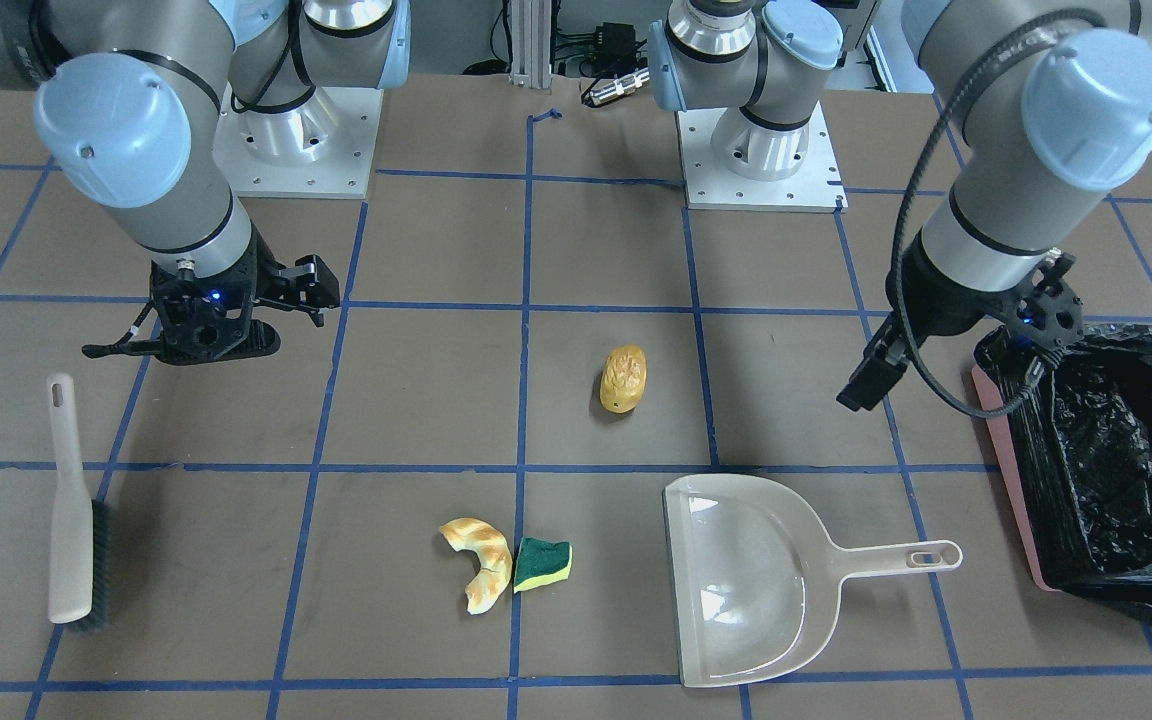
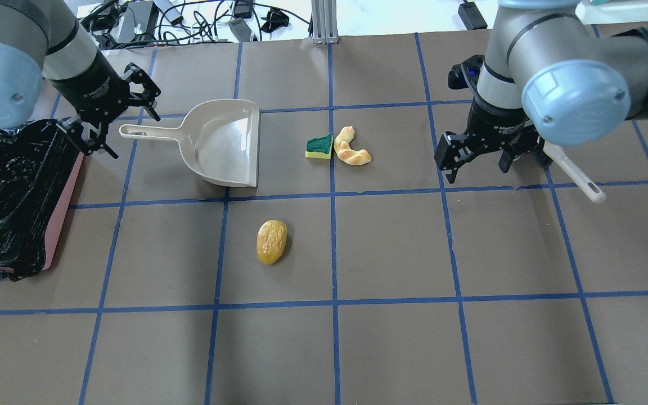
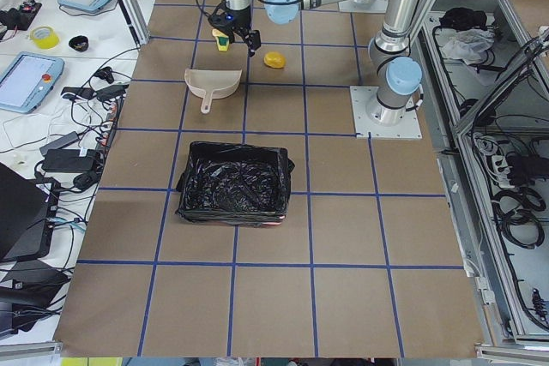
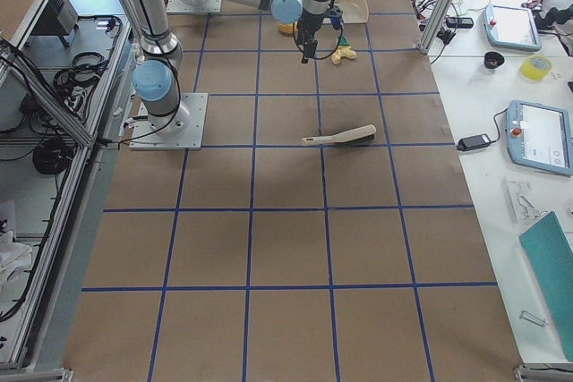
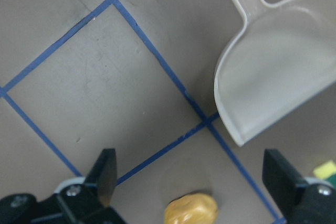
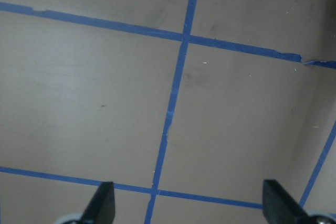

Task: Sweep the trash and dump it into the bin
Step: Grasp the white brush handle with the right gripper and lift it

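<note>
Lying on table: roll, croissant, sponge | 3 outside bin, dustpan

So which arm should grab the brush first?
Probably the right one. The right gripper hangs open and empty close to the brush. The left gripper, also open, is far off on the other side, beside the dustpan and the bin.

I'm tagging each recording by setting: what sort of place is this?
Most likely a robotics lab: a table marked with a blue tape grid, arm bases bolted to it, and control tablets with loose cables alongside.
</note>
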`<state>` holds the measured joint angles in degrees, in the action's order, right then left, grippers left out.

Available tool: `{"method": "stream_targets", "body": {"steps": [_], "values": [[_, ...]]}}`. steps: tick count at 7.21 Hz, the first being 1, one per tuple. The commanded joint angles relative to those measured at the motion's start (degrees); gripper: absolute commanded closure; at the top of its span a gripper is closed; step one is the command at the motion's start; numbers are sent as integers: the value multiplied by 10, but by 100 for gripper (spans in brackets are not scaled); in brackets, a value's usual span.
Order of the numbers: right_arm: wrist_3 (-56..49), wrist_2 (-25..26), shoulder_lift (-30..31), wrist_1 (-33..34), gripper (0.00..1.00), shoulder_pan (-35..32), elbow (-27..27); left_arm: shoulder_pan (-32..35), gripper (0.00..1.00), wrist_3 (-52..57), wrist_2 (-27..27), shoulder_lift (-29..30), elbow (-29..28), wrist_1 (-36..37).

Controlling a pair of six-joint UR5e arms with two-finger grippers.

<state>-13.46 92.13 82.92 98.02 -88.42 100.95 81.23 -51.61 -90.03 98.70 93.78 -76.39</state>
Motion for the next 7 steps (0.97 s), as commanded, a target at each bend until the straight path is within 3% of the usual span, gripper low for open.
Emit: {"method": "stream_targets", "body": {"steps": [1, 2, 3, 5, 7], "values": [[-168, 2, -4, 27, 0, 100, 42, -5, 0, -159, -2, 48, 14, 90], [-244, 2, -4, 37, 0, 152, 43, -5, 0, -182, -1, 80, 9, 183], [-329, 10, -15, 74, 0, 204, 43, -5, 0, -201, -3, 110, -1, 230], [-402, 65, -64, 157, 5, 236, 43, -7, 0, -202, -5, 148, -16, 230], [-432, 64, -90, 167, 7, 249, 45, -8, 0, -206, -5, 175, -39, 230]]}}
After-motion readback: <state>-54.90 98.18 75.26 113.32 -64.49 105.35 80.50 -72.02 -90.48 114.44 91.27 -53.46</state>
